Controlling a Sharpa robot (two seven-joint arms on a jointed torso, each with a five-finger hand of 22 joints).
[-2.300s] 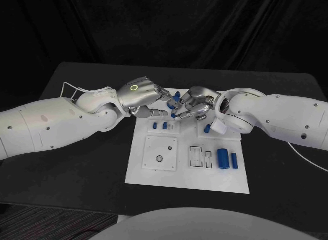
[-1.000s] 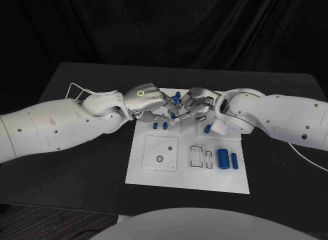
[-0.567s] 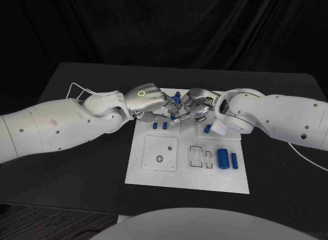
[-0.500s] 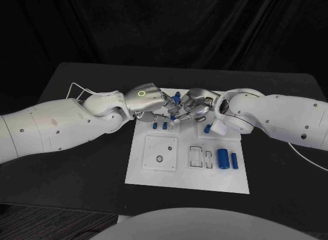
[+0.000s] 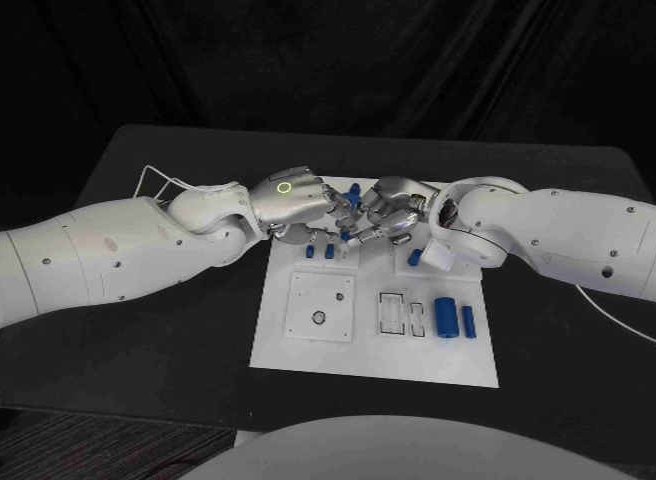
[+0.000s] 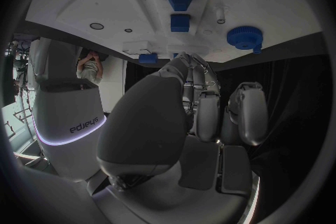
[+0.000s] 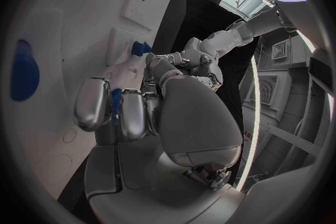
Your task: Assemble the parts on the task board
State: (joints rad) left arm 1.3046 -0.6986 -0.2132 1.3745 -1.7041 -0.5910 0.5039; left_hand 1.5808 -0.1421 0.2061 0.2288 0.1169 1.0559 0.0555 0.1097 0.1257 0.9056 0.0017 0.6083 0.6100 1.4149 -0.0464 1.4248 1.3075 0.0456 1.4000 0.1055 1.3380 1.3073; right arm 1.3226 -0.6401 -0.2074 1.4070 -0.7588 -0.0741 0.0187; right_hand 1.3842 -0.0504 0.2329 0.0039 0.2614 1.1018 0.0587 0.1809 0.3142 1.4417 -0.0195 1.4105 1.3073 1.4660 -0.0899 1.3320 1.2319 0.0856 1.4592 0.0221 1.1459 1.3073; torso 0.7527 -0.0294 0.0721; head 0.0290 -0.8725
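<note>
The white task board (image 5: 369, 345) lies in the middle of the table. On its near right lie a thick blue cylinder (image 5: 446, 317) and a thin blue pin (image 5: 471, 320). Small blue parts (image 5: 320, 251) stand near its far edge, and a blue gear (image 6: 243, 37) sits at the far rim. Both hands meet over that far edge. My right hand (image 5: 389, 213) pinches a small blue part (image 7: 115, 106) between its fingers. My left hand (image 5: 291, 204) has its fingers curled, their tips next to another blue piece (image 6: 148, 58); I cannot tell whether it holds that piece.
The board carries a square plate with small holes (image 5: 321, 305) on its near left and narrow slots (image 5: 402, 313) in the middle. A white cable (image 5: 152, 183) loops behind my left wrist. Black table (image 5: 155, 330) surrounds the board.
Over the last two seconds my left hand has shifted right and closed in on the right hand. In the last half second nothing has visibly moved.
</note>
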